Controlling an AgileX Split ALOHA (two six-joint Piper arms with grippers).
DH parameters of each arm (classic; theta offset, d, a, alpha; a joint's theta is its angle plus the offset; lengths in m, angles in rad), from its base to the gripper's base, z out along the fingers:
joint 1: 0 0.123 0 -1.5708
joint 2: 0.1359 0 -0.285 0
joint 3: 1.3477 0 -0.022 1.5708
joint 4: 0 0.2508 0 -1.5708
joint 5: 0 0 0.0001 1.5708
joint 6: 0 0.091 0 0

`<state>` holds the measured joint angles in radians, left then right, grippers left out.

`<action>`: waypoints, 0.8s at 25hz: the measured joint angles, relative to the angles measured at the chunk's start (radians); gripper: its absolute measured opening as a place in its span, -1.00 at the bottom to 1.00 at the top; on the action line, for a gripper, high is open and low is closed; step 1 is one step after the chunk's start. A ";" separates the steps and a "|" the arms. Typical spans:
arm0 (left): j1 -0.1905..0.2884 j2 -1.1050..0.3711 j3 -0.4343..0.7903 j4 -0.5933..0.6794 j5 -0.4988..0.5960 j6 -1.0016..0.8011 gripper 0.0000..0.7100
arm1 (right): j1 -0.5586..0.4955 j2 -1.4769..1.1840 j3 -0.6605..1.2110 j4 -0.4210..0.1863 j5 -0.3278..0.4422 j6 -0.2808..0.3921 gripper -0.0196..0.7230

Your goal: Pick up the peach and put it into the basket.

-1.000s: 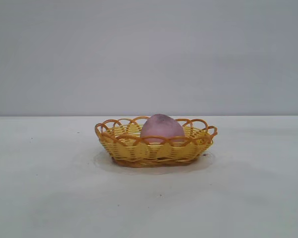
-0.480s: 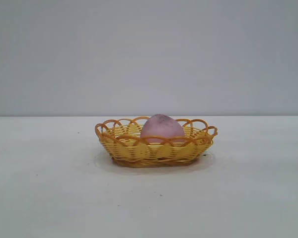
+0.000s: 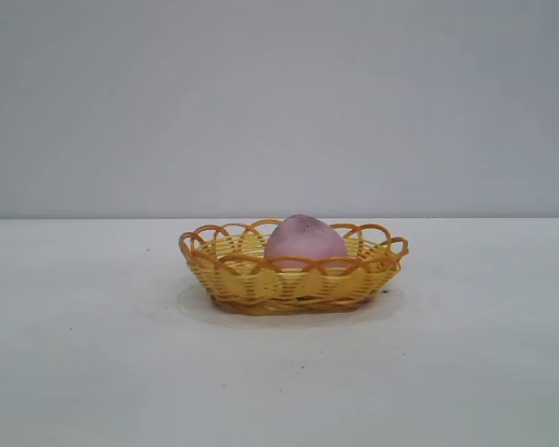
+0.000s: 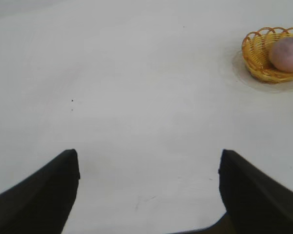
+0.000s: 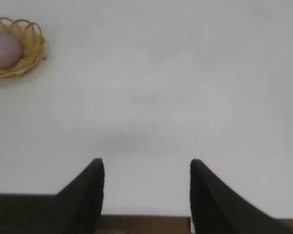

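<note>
On the left, the left gripper [image 4: 149,187] hangs high over bare tabletop [image 4: 136,97], jaws spread wide with nothing between them. It sits well away from the basket [image 3: 233,275], which from its wrist camera shows only far off at the edge.

In the middle of the tabletop stands the basket, and the peach [image 3: 304,240] sits inside it, its dull pink top rising above the looped rim. It looks settled, leaning against nothing, resting a little toward the right half of the weave. By my reckoning the job is done: fruit in, arms clear.

On the right, the right gripper [image 5: 146,187] also hovers over empty tabletop near its own edge, jaws parted about half as wide as they could go and holding nothing. The basket is well apart from it too.

What could still spoil things? Not much. The basket is shallow and the peach is round, so a knock to the rim from an arm swinging back in could roll it out. A bump to the tabletop could do the same. With both grippers this far off, that seems unlikely unless one reaches in again.
</note>
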<state>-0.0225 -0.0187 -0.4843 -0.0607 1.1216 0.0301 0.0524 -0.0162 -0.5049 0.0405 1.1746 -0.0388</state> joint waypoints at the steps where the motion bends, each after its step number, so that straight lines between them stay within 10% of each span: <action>1: 0.000 0.000 0.000 0.000 0.000 0.000 0.48 | 0.000 0.000 0.008 0.000 -0.010 0.000 -0.03; 20: 0.000 0.000 0.000 0.000 0.000 0.000 0.48 | 0.000 0.000 0.015 0.000 -0.028 -0.002 -0.03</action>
<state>-0.0225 -0.0187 -0.4843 -0.0607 1.1216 0.0301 0.0524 -0.0162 -0.4896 0.0405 1.1462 -0.0409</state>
